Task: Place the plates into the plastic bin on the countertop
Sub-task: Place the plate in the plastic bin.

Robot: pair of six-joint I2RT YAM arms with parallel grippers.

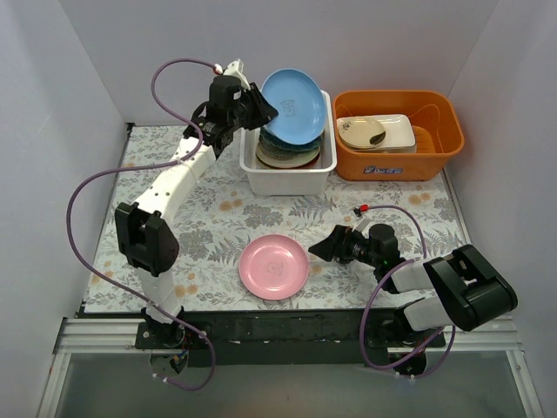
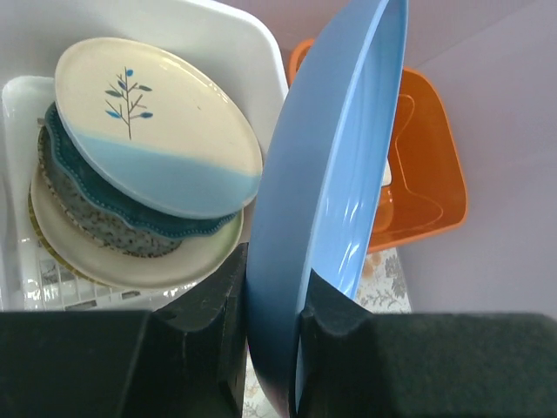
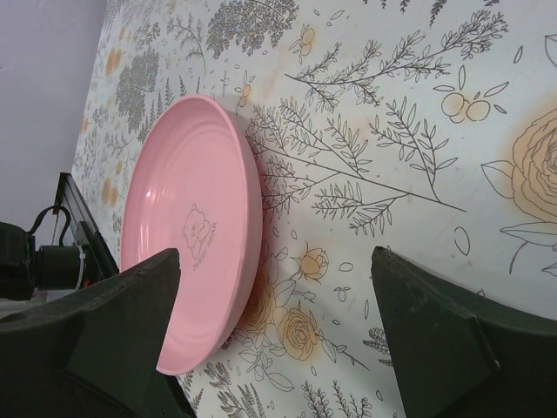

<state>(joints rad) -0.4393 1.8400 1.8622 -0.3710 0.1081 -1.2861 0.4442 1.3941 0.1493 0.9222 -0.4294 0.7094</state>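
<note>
Leaves and orange flowers dot the pale tabletop [image 1: 218,218], with plain white walls [image 1: 61,104] around it. The left pincer [image 1: 265,109] [image 2: 274,287] squeezes the blue plate [image 1: 291,104] [image 2: 339,174] by its rim, tipped on edge over the white bin [image 1: 287,180]. Other plates [image 2: 148,174] lie stacked below the pincer. The right pincer [image 1: 318,248] [image 3: 274,287] gapes wide, holding nothing. The pink plate [image 1: 273,266] [image 3: 187,261] lies flat just in front of it.

White-shelled arms [image 1: 178,178] with black joints, black jaws, looping purple cables [image 1: 70,213].

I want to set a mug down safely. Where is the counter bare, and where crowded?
Bare: the countertop strip between the plastic bin and the pink plate, and the patch between the left arm and that plate. Crowded: the bin, stacked, with the blue plate above.
</note>
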